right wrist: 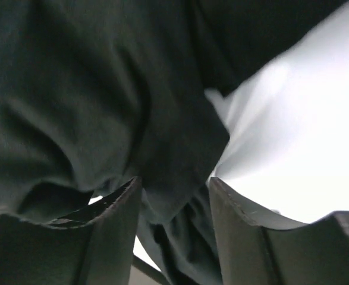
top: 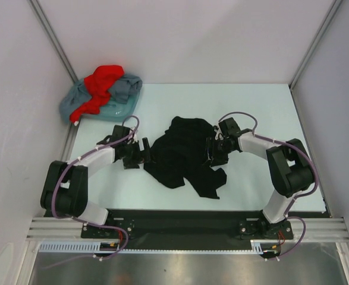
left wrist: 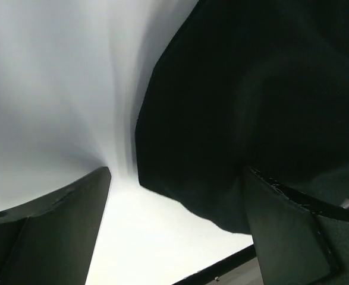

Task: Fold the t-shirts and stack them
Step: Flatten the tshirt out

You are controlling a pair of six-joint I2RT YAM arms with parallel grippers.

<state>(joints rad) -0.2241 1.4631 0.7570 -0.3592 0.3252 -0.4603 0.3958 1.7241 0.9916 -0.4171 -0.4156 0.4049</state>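
across the middle of the pale table (top: 269,107) lies the crumpled black shirt (top: 183,157). at the far left corner a grey-blue shirt (top: 125,89) sits heaped with a red shirt (top: 103,80) on top. the left gripper (top: 145,153), jaws wide apart, sits at the black shirt's left edge. the right gripper (top: 211,152) is half-closed around a fold at its right edge; whether it pinches, i cannot tell.

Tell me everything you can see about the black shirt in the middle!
The black t-shirt is soft, dull cloth, crumpled in a heap, not folded, lying in the middle of the pale table. One flap points toward the near edge. The left gripper stands wide open at its left edge. A fold hangs between the fingers of the right gripper at its right side; whether it is pinched I cannot tell.
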